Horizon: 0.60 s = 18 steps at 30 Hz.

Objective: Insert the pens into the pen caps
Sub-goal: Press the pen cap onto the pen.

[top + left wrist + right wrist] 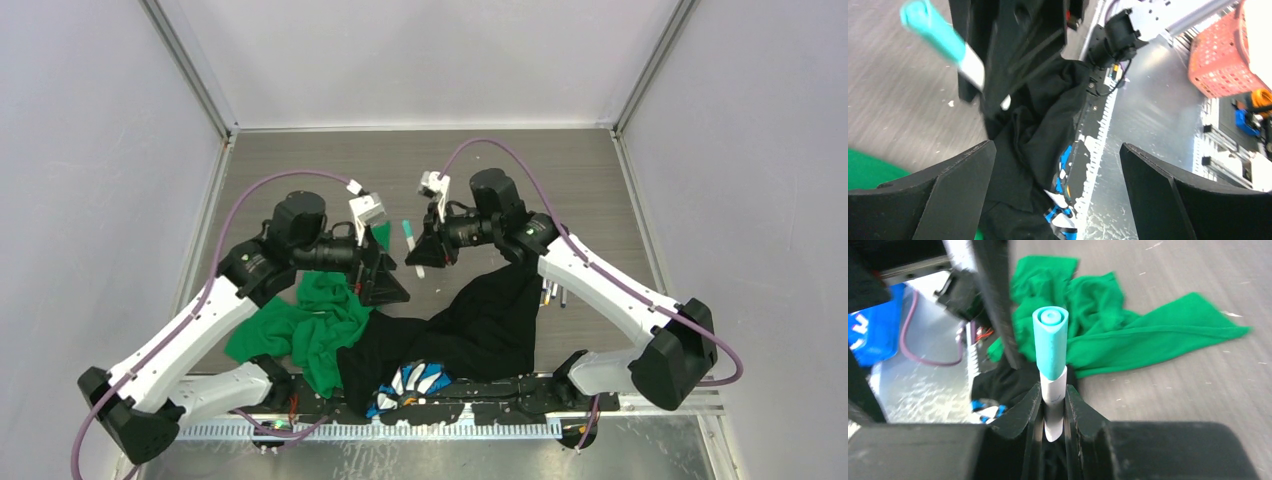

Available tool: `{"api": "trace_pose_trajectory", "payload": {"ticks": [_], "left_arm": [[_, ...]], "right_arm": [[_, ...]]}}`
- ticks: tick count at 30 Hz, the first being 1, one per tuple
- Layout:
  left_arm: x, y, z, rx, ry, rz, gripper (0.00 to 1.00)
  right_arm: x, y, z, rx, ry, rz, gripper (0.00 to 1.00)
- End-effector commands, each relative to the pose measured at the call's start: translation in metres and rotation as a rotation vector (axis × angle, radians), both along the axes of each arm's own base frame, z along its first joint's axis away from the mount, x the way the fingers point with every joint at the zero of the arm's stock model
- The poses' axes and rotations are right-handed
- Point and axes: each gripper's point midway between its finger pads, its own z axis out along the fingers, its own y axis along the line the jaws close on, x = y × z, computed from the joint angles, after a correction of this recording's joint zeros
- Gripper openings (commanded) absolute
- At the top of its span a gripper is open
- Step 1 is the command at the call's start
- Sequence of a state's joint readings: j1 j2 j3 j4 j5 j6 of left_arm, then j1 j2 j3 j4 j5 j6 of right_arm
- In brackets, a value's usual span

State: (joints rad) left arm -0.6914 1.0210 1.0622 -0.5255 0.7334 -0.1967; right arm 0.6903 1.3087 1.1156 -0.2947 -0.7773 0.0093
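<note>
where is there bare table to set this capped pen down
The table is bare along its far edge and in its far right corner. Crowded nearer the front: green cloth, black cloth, loose pens beside the right arm.

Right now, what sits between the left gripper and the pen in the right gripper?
Only bare table: the top view shows an open gap between the left gripper and the teal-capped pen clamped by the right gripper.

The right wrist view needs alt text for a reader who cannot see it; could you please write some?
The right gripper is shut on a white pen, whose far end wears a teal cap. Behind it a crumpled green cloth lies on the grey table, with a black cloth nearer the gripper.
</note>
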Motion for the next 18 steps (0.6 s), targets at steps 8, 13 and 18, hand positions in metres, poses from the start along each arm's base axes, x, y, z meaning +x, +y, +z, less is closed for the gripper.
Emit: {"api": "trace_pose_trajectory", "payload": {"ticks": [8,13,18], "left_arm": [[0.057,0.020,0.048,-0.292,-0.166,0.420,0.98],[0.068,0.008,0.042,-0.407,-0.082,0.453,0.98],[0.077,-0.005,0.049,-0.453,-0.020,0.435,0.85]], "right_arm": [[0.060,-0.002,0.079,0.374,-0.101,-0.325,0.01],[0.055,-0.001,0.110,0.519,-0.047,-0.330,0.01],[0.045,0.002,0.118,0.532,-0.016,-0.277,0.01]]}}
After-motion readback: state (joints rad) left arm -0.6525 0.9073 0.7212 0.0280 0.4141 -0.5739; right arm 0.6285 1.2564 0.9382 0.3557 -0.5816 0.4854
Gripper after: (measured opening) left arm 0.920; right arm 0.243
